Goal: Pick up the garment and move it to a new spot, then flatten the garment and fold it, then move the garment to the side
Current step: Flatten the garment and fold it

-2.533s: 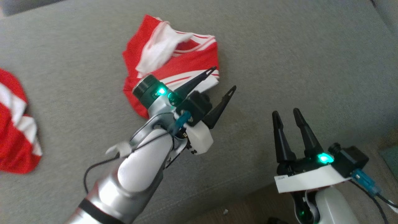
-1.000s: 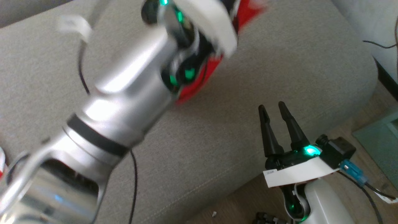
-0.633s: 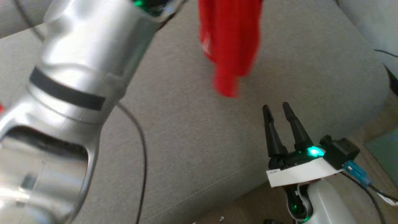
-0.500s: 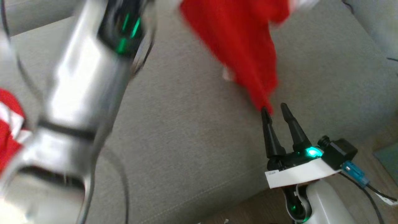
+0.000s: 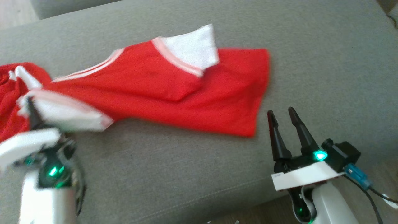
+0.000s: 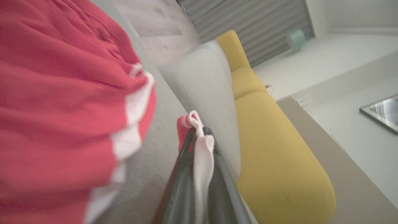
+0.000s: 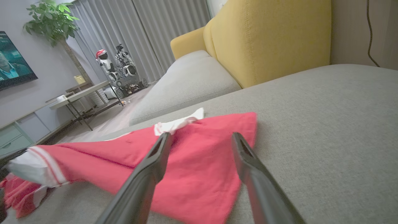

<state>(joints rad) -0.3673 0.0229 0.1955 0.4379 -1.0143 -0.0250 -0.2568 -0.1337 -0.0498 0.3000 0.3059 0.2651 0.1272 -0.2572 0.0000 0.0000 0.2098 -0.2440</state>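
A red garment (image 5: 186,93) with white sleeves lies stretched out across the grey sofa seat (image 5: 326,62). One white sleeve (image 5: 192,49) is folded over on top of it. At the lower left my left gripper (image 5: 30,104) is shut on the white striped edge of the other sleeve (image 5: 65,113). The left wrist view shows a pinch of white cloth (image 6: 202,152) between its closed fingers. My right gripper (image 5: 280,111) stands open just right of the garment's hem, apart from it. In the right wrist view the garment (image 7: 192,155) lies in front of that gripper (image 7: 201,137).
A second red and white cloth (image 5: 9,90) lies bunched at the far left. The seat's front edge (image 5: 217,199) runs along the bottom, with floor at the lower right. A yellow backrest (image 7: 264,40) stands behind the seat. A low table (image 7: 80,93) is farther off in the room.
The garment hung from my raised left gripper half a second ago. Now it lies spread on the seat and the left arm has come down to the lower left. The right gripper has stayed put.
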